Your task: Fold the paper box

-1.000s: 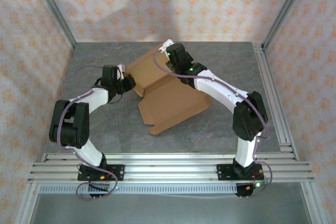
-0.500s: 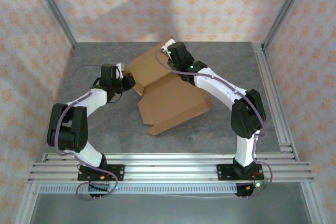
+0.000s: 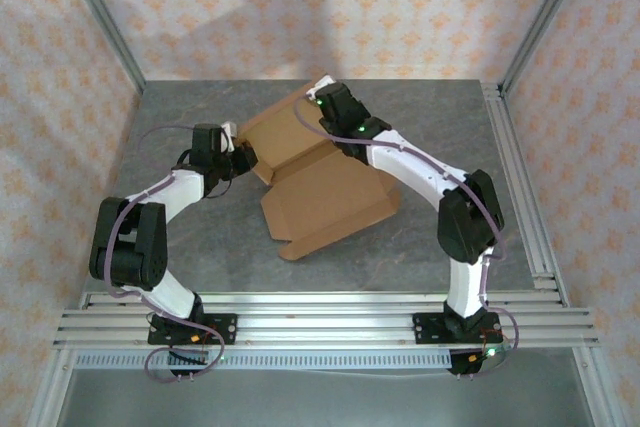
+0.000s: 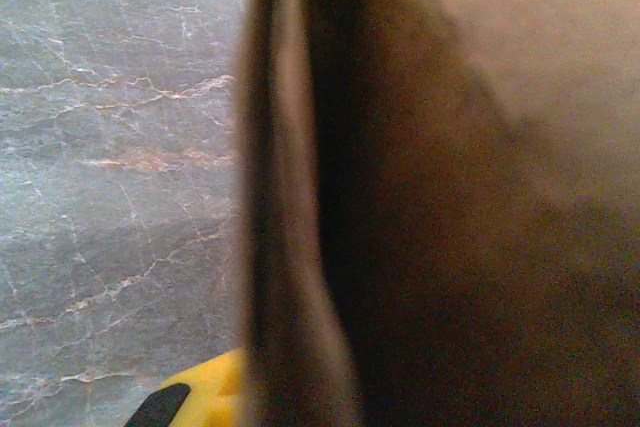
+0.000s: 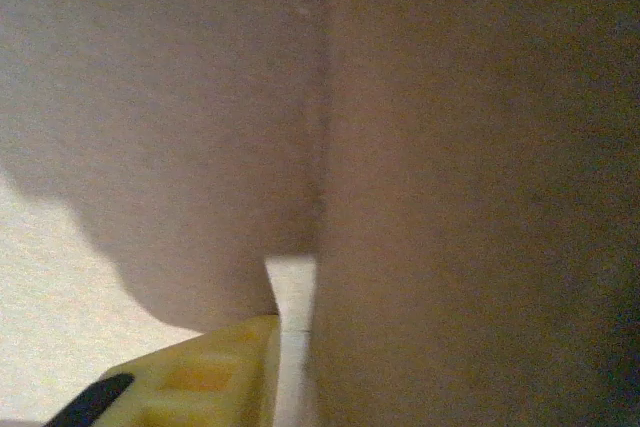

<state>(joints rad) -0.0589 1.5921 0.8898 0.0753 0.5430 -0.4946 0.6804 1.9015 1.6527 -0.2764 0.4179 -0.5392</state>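
The plain brown die-cut cardboard paper box [image 3: 325, 197] lies partly folded at frame centre. The left gripper [image 3: 243, 159] meets its left edge, the right gripper [image 3: 325, 104] its upper panel; the right is part open; the left, clamped or released, I cannot tell. Opposed pulls from the 2 arms could tear a crease.

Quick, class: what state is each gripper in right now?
Left gripper: at the plain brown cardboard box's left edge; cannot tell.
Right gripper: over the box's far panel; part open.
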